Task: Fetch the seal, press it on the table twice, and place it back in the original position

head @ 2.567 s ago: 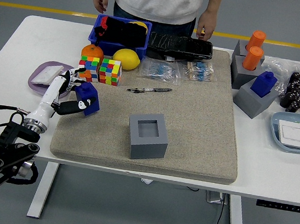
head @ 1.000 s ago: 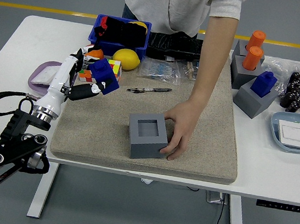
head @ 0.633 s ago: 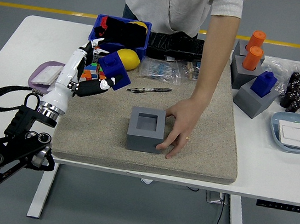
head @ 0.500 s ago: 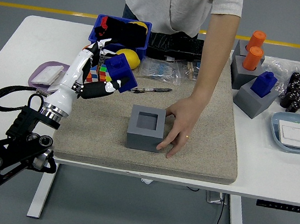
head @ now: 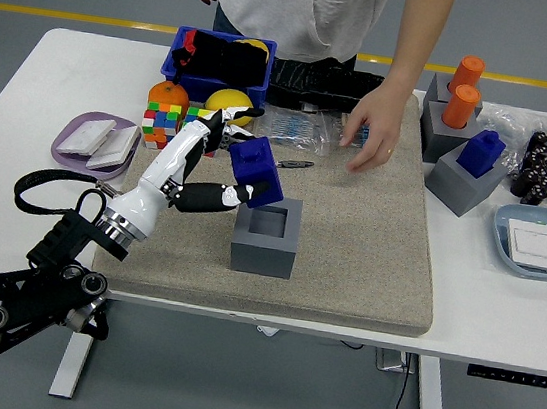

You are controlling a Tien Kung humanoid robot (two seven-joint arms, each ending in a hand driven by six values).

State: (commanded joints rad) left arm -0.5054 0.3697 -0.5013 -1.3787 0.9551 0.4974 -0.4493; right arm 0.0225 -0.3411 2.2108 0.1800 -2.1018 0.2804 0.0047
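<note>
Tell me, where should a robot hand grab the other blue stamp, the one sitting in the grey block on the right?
Probably by its upper part, coming straight down from above. The blue seal stands upright in the grey holder, so its bottom is sunk in the hole and only the top sticks out free. The orange pegs stand close behind and black bottles to its right, so pinching its left and right faces looks safest.
</note>
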